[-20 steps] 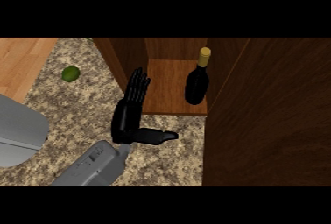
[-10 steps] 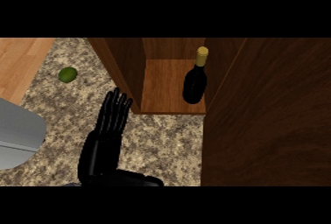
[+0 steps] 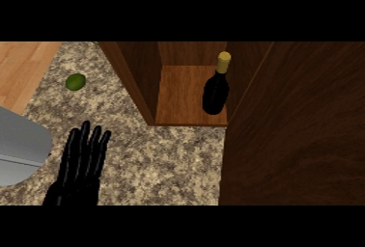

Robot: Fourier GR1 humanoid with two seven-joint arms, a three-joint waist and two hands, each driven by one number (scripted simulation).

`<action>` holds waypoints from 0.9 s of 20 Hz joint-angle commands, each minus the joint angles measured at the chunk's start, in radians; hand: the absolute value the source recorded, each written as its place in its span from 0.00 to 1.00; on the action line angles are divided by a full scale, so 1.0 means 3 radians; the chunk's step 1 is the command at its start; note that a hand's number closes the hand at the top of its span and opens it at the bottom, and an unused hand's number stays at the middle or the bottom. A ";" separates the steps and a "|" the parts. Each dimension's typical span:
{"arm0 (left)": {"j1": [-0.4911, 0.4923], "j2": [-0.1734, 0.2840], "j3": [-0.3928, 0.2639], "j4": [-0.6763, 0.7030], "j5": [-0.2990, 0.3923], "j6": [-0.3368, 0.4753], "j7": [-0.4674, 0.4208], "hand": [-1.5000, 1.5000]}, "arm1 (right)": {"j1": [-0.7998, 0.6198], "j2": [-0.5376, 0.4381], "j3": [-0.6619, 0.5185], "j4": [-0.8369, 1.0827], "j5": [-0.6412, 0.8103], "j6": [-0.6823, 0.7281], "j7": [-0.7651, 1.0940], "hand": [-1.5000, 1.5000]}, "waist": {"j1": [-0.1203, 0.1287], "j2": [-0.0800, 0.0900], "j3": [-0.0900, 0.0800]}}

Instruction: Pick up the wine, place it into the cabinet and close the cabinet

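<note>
The wine bottle (image 3: 215, 94), dark with a yellow cap, stands upright on the wooden floor of the cabinet (image 3: 182, 96), close to its right side. The cabinet door (image 3: 299, 125) is a broad dark brown panel filling the right of the head view, and the cabinet's front still shows open beside it. My left hand (image 3: 78, 169) is at the lower left over the speckled counter (image 3: 164, 164), fingers straight and pointing up, holding nothing and well apart from the cabinet. My right hand does not show.
A green lime (image 3: 76, 81) lies on the counter left of the cabinet. A grey metal object (image 3: 18, 149) sits at the left edge beside my hand. A light wooden surface (image 3: 21, 67) fills the upper left corner.
My left hand has drawn back from beside the cabinet's front, moving down and to the left toward the view's lower edge. The bottle has stayed in place inside the cabinet.
</note>
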 commanded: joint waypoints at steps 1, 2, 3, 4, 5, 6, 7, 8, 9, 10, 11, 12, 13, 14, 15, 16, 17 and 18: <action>0.0381 0.0233 0.0136 -0.0348 -0.0067 0.0044 -0.0033 0.00 | 0.0078 0.0017 0.0350 -0.0164 -0.0135 0.0033 0.0283 1.00 | -0.0003 0.0003 -0.0002; 0.0605 0.0253 0.0199 -0.0286 -0.0001 -0.0127 -0.0259 0.00 | 0.0137 -0.0020 0.0371 -0.0121 -0.0303 0.0037 0.0387 1.00 | 0.0019 0.0002 -0.0005; 0.0661 0.0295 0.0288 -0.0391 0.0059 -0.0166 -0.0243 0.00 | 0.0192 0.0018 0.0489 -0.0134 -0.0269 0.0077 0.0349 1.00 | 0.0010 0.0002 -0.0004; 0.0877 0.0432 0.0318 -0.0512 0.0085 -0.0257 -0.0303 0.00 | 0.0287 0.0124 0.0691 -0.0265 -0.0160 -0.0019 0.0421 1.00 | 0.0025 -0.0007 -0.0006; 0.0774 0.0372 0.0585 -0.0316 0.0206 -0.0359 -0.0346 0.00 | 0.0337 0.0061 0.0622 -0.0186 -0.0300 0.0132 0.0277 1.00 | -0.0010 0.0004 -0.0004; 0.0968 0.0390 0.0454 -0.0505 0.0129 -0.0296 -0.0362 0.00 | 0.0307 0.0058 0.0671 -0.0466 -0.0425 -0.0037 0.0547 1.00 | -0.0003 -0.0002 -0.0005; 0.1183 0.0622 0.0739 -0.0677 0.0319 -0.0466 -0.0385 0.00 | 0.0409 0.0159 0.0822 -0.0347 -0.0201 0.0009 0.0357 1.00 | 0.0032 -0.0012 -0.0005; 0.1072 0.0630 0.0902 -0.0682 0.0420 -0.0520 -0.0282 0.00 | 0.0488 0.0147 0.0947 -0.0509 -0.0170 0.0003 0.0424 1.00 | -0.0013 -0.0007 -0.0005; 0.1363 0.0622 0.0909 -0.0703 0.0426 -0.0583 -0.0442 0.00 | 0.0430 0.0285 0.1167 -0.0475 0.0066 -0.0138 0.0478 1.00 | 0.0023 -0.0014 -0.0008; 0.1425 0.0670 0.1042 -0.0656 0.0519 -0.0788 -0.0474 0.00 | 0.0376 0.0245 0.1150 -0.0537 -0.0017 -0.0162 0.0550 1.00 | 0.0012 -0.0008 -0.0007; 0.1462 0.0766 0.1235 -0.0655 0.0628 -0.0842 -0.0420 0.00 | 0.0224 0.0355 0.1353 -0.0504 0.0181 -0.0298 0.0662 1.00 | 0.0033 -0.0012 -0.0011; 0.1579 0.0722 0.1247 -0.0511 0.0630 -0.1036 -0.0574 0.00 | 0.0214 0.0410 0.1483 -0.0504 0.0272 -0.0337 0.0658 1.00 | 0.0030 -0.0015 -0.0012; 0.1639 0.0811 0.1459 -0.0588 0.0774 -0.1115 -0.0491 0.00 | 0.0171 0.0382 0.1502 -0.0413 0.0322 -0.0330 0.0687 1.00 | 0.0022 -0.0010 -0.0009; 0.1806 0.0733 0.1297 -0.0629 0.0604 -0.1118 -0.0660 0.00 | -0.0086 0.0577 0.1641 -0.0378 0.0453 -0.0548 0.0821 1.00 | 0.0061 -0.0017 -0.0012; 0.1911 0.0745 0.1319 -0.0642 0.0646 -0.1208 -0.0661 0.00 | 0.0136 0.0523 0.1806 -0.0506 0.0576 -0.0485 0.0742 1.00 | 0.0021 -0.0025 -0.0009; 0.2098 0.0894 0.1492 -0.0774 0.0687 -0.1314 -0.0671 0.00 | -0.0178 0.0640 0.1701 -0.0324 0.0561 -0.0612 0.0853 1.00 | 0.0080 -0.0022 -0.0010; 0.1980 0.0921 0.1639 -0.0870 0.0786 -0.1148 -0.0492 0.00 | -0.0212 0.0669 0.1943 -0.0405 0.0738 -0.0692 0.0895 1.00 | 0.0035 -0.0022 -0.0009; 0.2022 0.0880 0.1728 -0.0564 0.0836 -0.1445 -0.0656 0.00 | -0.0436 0.0672 0.1970 -0.0228 0.0843 -0.0866 0.0852 1.00 | 0.0057 -0.0020 -0.0015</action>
